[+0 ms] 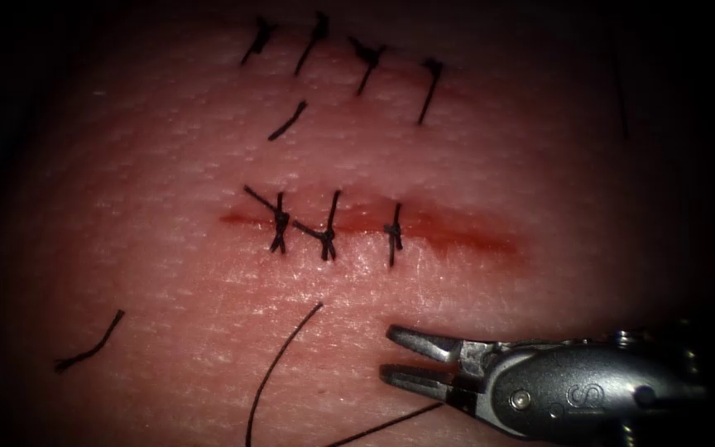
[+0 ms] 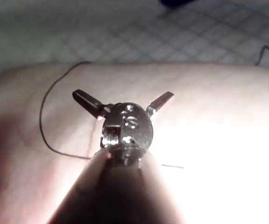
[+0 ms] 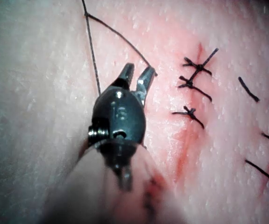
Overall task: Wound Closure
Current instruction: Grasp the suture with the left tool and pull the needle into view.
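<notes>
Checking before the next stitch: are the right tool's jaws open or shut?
Open: the right tool's jaws stand apart below the cut, nothing between them.

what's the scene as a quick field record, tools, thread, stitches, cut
right tool: jaws open, holding nothing, below the cut
left tool: jaws wide open, holding nothing
thread: loose on the tissue, curving left of the right tool
cut: three stitches across its left part, right part unstitched
needle: cannot tell where it is

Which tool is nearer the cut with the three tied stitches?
Right. The right tool, jaws open and empty, sits just below the cut. The left tool, jaws spread wide and empty, hangs over bare tissue beside loose thread.
</notes>
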Controlling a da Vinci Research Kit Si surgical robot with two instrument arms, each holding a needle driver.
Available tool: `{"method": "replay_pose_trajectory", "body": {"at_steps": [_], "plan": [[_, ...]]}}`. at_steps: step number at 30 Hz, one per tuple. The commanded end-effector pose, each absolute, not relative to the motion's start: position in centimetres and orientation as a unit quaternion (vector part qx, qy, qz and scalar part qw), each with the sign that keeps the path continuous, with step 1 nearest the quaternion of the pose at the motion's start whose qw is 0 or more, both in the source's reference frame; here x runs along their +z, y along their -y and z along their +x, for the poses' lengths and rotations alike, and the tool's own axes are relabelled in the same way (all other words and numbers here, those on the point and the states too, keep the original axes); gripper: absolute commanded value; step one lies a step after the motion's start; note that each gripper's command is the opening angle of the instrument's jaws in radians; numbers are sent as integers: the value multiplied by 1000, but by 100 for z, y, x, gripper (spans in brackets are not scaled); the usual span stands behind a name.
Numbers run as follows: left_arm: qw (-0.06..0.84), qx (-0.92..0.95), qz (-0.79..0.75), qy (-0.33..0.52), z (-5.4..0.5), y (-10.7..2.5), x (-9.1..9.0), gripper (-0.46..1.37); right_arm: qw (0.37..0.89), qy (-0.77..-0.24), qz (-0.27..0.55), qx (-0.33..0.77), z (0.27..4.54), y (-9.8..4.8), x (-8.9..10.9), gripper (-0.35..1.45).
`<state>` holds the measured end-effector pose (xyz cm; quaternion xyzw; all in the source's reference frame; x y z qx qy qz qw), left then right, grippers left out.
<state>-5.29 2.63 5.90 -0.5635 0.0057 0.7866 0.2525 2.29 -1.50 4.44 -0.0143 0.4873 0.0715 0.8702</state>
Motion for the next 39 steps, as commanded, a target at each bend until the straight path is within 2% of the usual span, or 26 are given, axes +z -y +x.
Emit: {"method": "replay_pose_trajectory", "body": {"at_steps": [1,10,17,32,39], "plan": [[251,787,-564,-1,-522,-255,587,136,871,-487,-14,71,227,149,444,-7],[246,788,-564,26,-424,-126,537,134,884,-460,-28,80,199,141,451,-7],[249,790,-560,33,-371,-53,516,127,887,-452,-36,92,183,130,461,-6],[260,787,-558,47,-325,60,527,115,888,-447,-40,99,173,126,464,-7],[258,846,-459,79,-328,99,553,111,888,-447,-40,99,173,127,464,-7]]}}
